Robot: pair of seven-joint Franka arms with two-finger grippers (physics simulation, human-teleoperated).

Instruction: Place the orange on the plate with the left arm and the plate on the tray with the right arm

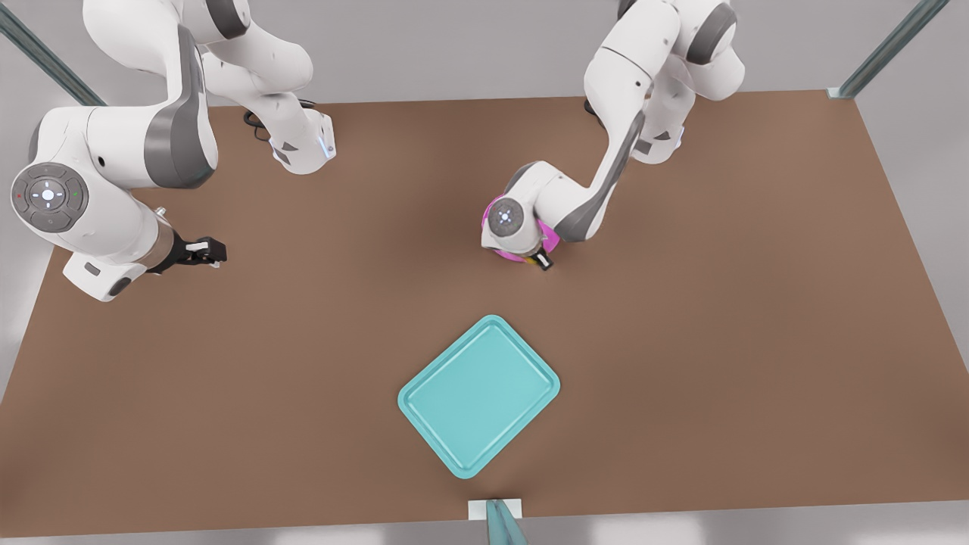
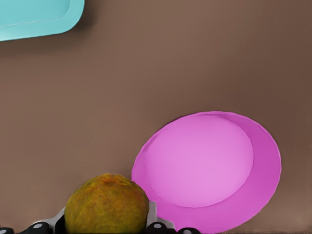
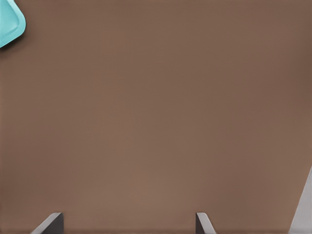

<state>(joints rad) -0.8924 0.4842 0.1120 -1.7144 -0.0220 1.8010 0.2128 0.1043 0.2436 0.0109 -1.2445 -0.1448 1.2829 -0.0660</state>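
Observation:
The yellow-green orange (image 2: 107,204) sits between the fingers of my left gripper (image 1: 541,261), which is shut on it. That gripper hangs low over the magenta plate (image 2: 209,168), and in the left wrist view the orange is just beside the plate's rim. In the front view the left arm's wrist covers most of the plate (image 1: 518,258). The teal tray (image 1: 478,395) lies nearer the table's front edge with nothing on it. My right gripper (image 1: 206,251) waits open over bare table at the front view's left.
The brown table (image 1: 719,303) stretches wide to the front view's right. A tray corner (image 3: 9,22) appears in the right wrist view, and another tray corner (image 2: 34,17) in the left wrist view. A small white bracket (image 1: 496,509) sits at the table's front edge.

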